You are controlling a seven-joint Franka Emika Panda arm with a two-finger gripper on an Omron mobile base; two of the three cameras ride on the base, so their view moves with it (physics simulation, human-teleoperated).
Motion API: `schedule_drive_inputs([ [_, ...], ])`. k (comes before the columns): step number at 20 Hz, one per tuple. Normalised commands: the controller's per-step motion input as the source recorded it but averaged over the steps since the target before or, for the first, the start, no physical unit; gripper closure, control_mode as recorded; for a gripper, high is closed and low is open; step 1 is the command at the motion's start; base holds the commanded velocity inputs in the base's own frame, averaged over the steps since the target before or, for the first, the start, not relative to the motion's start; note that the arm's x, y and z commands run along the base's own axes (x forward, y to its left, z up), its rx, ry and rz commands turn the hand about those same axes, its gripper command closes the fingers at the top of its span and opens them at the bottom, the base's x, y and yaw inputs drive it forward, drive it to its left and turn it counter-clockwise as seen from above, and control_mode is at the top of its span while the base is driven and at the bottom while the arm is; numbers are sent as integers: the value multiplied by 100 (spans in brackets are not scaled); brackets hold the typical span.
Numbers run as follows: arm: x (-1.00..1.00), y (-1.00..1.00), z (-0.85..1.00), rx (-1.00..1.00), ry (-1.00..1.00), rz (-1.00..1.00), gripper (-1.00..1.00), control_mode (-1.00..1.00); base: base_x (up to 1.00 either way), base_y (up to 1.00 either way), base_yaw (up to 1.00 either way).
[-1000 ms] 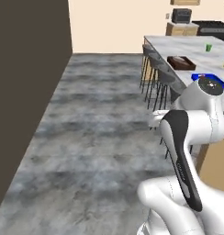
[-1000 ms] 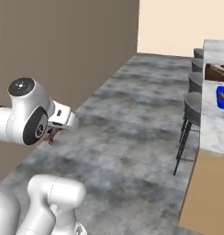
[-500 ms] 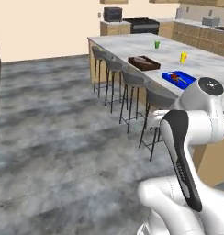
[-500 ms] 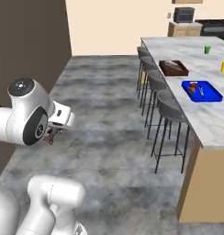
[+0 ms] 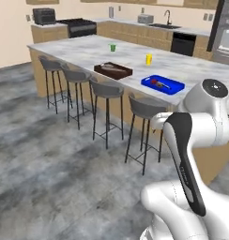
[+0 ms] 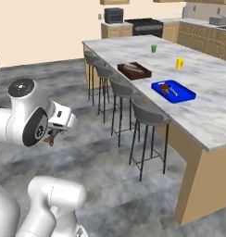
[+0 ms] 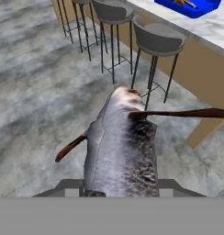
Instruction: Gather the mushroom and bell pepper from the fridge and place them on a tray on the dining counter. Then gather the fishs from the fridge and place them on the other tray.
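Observation:
In the hand view a silvery-grey fish (image 7: 120,147) with reddish-brown fins juts forward from between my fingers, hiding them. My gripper (image 6: 53,135) hangs low at the arm's left over the floor, shut on this fish. On the dining counter (image 5: 135,55) stand the dark brown tray (image 5: 113,70) (image 6: 134,70), with a slim pale body lying in it, and the blue tray (image 5: 162,84) (image 6: 173,90). The red bell pepper (image 6: 165,86) lies in the blue tray; the mushroom is too small to make out. The grey fridge (image 5: 225,33) stands at the far right.
Several grey stools (image 5: 145,107) (image 6: 149,115) line the counter's near side. A green cup (image 5: 112,47) and a yellow cup (image 5: 148,59) stand on the counter. A stove (image 5: 74,26) and a sink (image 5: 167,21) lie along the back wall. Grey floor (image 5: 50,159) stretches to the left.
The base has turned and both base views have swung from the floor and dark wall round to the dining counter, which now looks nearer. The gripper still holds the fish.

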Motion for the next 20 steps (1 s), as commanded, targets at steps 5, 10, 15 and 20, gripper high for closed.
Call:
schedule_drive_inputs([
  [5,0,0,0,0,0,0,100,100,79,92,-60],
  [10,0,0,0,0,0,0,100,100,83,94,-59],
  [15,0,0,0,0,0,0,100,100,83,98,-58],
  [20,0,0,0,0,0,0,100,100,58,100,-49],
])
